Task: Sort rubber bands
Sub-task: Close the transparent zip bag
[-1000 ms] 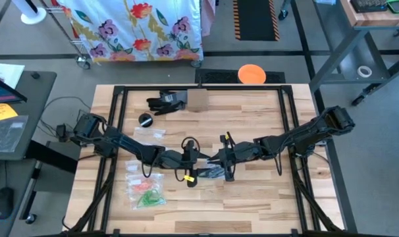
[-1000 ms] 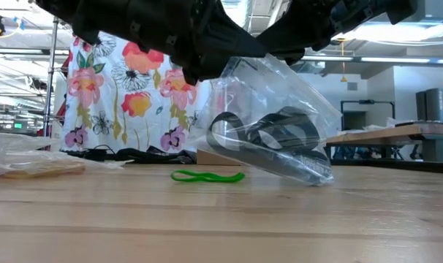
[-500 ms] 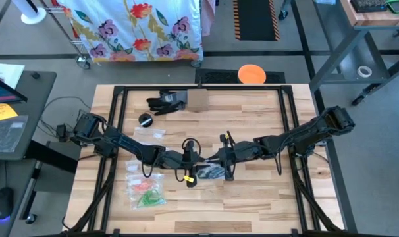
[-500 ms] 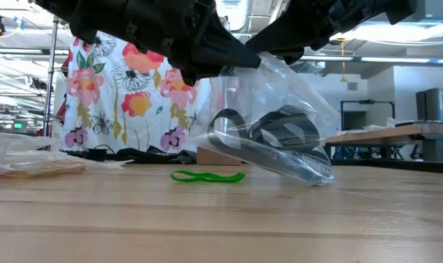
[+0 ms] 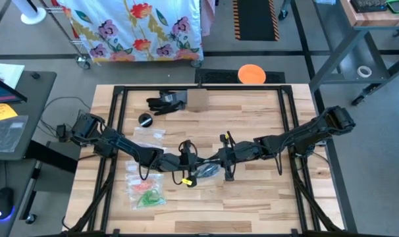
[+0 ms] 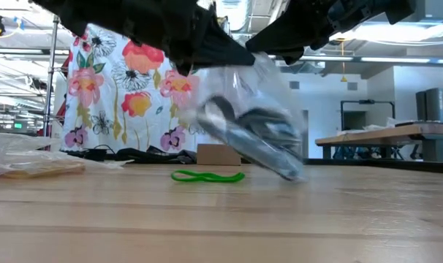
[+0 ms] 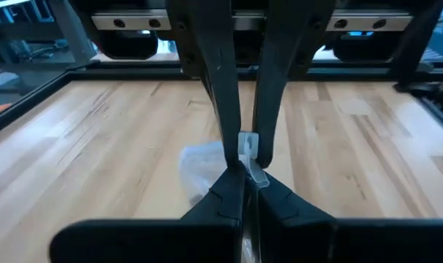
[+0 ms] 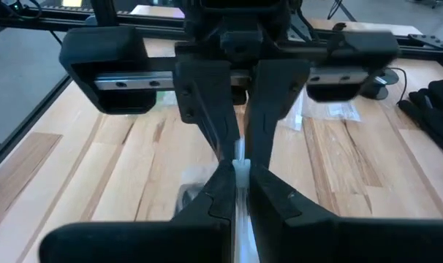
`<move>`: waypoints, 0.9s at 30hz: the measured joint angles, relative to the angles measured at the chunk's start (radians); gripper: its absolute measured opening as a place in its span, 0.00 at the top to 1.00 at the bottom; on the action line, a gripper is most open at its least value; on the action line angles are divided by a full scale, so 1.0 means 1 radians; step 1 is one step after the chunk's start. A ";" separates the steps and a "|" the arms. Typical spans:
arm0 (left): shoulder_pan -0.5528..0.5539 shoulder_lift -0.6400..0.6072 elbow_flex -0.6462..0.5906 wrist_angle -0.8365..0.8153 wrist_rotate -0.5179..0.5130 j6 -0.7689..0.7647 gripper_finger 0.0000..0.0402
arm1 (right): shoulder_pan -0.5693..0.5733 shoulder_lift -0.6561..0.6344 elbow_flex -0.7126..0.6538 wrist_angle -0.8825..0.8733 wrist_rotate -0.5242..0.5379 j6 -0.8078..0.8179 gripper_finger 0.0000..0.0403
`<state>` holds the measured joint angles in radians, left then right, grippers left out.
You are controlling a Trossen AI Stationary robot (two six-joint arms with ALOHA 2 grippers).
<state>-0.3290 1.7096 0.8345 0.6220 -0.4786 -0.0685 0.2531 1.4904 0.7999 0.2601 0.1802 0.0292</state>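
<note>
A clear zip bag (image 6: pixel 247 120) with dark rubber bands (image 6: pixel 251 131) inside hangs at the table's middle between both grippers. My left gripper (image 5: pixel 198 162) comes from the left and is shut on the bag's top. My right gripper (image 5: pixel 215 160) comes from the right and is shut on the same top edge, tip to tip with the left one. A green rubber band (image 6: pixel 207 176) lies flat on the table behind the bag. More clear bags (image 5: pixel 145 187) holding red and green bands lie at the near left. My left gripper pinches the bag's top edge (image 7: pixel 249 148) between its two fingers, coming almost level from the table's left. The bag hangs below the fingers. My right gripper pinches the same top edge (image 8: pixel 240 169) between its two fingers, slanting slightly down from the table's right. The bag hangs tilted beneath it, its lower end (image 6: pixel 291 172) close over the table.
Black gloves (image 5: pixel 165 101), a cardboard box (image 5: pixel 197 99) and a small black round thing (image 5: pixel 145 120) sit at the table's far side. Small clear bags (image 5: pixel 150 133) lie left of centre. A black frame (image 5: pixel 298 131) runs round the table. Bare wood shows at the near right.
My left gripper has shut on the bag's top edge beside my right gripper's fingers and rolled slightly. The bag's lower part has swung toward the table's left, and its low corner has shifted leftward above the wood.
</note>
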 joint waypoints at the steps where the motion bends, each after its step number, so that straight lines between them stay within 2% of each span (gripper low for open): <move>1: -0.005 -0.005 0.000 0.003 0.002 0.001 1.00 | 0.000 -0.002 0.001 -0.002 0.000 0.000 0.96; 27: -0.031 -0.029 -0.002 0.016 -0.002 0.015 1.00 | 0.002 -0.012 0.000 -0.056 0.005 -0.013 0.96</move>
<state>-0.3603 1.6802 0.8330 0.6376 -0.4807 -0.0534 0.2546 1.4788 0.8001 0.2044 0.1853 0.0162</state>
